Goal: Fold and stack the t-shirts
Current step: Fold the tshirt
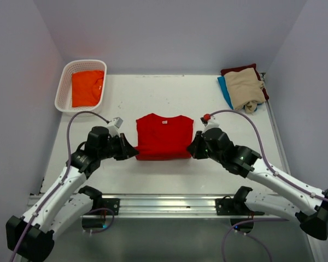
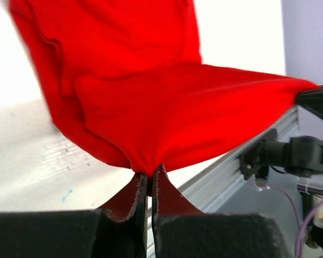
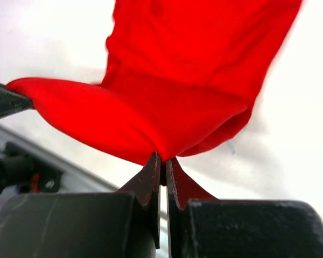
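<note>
Top external view: the red t-shirt (image 1: pixel 164 136) sits mid-table, folded into a squarish block, with its collar and small white tag toward the far side. The left gripper (image 1: pixel 134 154) is at the shirt's near-left corner and the right gripper (image 1: pixel 192 149) at its near-right corner, one arm on each side.

Left wrist view, and there it is: the jaws are pinched together on a bunched bit of red cloth. The near edge is raised off the table (image 1: pixel 153 93) and stretched across to the other gripper's dark tip. Right wrist view, same story mirrored: jaws clamped tight on the red fabric, the held edge bellying a little between the two grips (the rest of the shirt lies flat beyond).

Far left, the white basket (image 1: pixel 63 90) holds an orange t-shirt (image 1: pixel 87 87). In the far-right corner, a beige t-shirt (image 1: pixel 245 87) is piled on a blue t-shirt (image 1: pixel 225 90) and a maroon t-shirt (image 1: pixel 240 70).
</note>
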Controlling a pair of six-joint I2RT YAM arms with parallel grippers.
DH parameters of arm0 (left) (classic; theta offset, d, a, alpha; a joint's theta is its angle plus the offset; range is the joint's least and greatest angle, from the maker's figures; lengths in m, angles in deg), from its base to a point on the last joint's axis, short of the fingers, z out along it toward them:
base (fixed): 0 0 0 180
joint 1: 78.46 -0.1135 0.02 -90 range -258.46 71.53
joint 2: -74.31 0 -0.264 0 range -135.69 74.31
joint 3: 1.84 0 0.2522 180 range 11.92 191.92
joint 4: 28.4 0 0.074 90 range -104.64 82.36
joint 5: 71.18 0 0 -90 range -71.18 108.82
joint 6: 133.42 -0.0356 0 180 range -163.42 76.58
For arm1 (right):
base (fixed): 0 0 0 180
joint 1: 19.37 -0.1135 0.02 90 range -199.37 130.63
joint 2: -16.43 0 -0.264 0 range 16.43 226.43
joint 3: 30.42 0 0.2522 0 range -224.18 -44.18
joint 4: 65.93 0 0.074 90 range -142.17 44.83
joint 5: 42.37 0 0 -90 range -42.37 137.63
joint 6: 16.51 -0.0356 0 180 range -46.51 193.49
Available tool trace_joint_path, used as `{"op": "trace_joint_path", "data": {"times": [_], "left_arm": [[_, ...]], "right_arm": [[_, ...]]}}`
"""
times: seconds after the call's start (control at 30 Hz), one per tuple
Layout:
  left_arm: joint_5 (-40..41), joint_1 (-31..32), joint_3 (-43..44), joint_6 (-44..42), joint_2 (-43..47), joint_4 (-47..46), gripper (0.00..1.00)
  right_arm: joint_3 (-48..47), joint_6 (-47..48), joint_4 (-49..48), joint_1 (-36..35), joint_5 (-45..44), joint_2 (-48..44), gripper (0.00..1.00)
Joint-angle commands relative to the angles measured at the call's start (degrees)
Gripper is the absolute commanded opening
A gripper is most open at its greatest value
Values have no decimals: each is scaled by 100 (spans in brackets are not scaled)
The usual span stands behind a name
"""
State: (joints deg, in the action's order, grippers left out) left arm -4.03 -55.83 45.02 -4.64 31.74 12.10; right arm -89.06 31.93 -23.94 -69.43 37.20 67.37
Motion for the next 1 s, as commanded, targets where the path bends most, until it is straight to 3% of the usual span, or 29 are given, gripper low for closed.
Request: {"op": "trace_joint_path", "data": {"times": [0.0, 0.17, 0.53, 0.7, 0.73, 0.77, 0.8, 0.83, 0.87, 0.97], "left_arm": [[518, -48, 381, -521, -637, -651, 0], [624, -285, 890, -775, -1657, -1433, 0], [624, -549, 2094, -1110, -3677, -2085, 0], [544, -786, 3007, -1075, -4960, -2419, 0], [519, -848, 3479, -996, -5520, -2437, 7], [466, -909, 3762, -961, -5813, -2428, 22], [396, -1032, 4061, -917, -6329, -2376, 37], [335, -1094, 4568, -830, -6508, -2323, 58], [369, -1155, 4782, -803, -6632, -2288, 67], [492, -1270, 5031, -723, -6485, -2384, 100]], "right_arm": [[-521, 780, -36, 163, -1048, 660, 0], [-803, 1193, -669, 708, -881, 1348, 0], [-1715, 1660, -1433, 1648, -556, 2709, 0], [-2829, 1459, -1417, 2026, -644, 4229, 0], [-3077, 1353, -1321, 2149, -644, 4519, 1], [-3384, 1335, -1207, 2193, -696, 4904, 23], [-4091, 1309, -866, 2211, -749, 5543, 58], [-4368, 1361, -802, 2211, -836, 5854, 76], [-4571, 1326, -793, 2220, -820, 6058, 95], [-4583, 1212, -1222, 2264, -768, 6192, 99]]}}
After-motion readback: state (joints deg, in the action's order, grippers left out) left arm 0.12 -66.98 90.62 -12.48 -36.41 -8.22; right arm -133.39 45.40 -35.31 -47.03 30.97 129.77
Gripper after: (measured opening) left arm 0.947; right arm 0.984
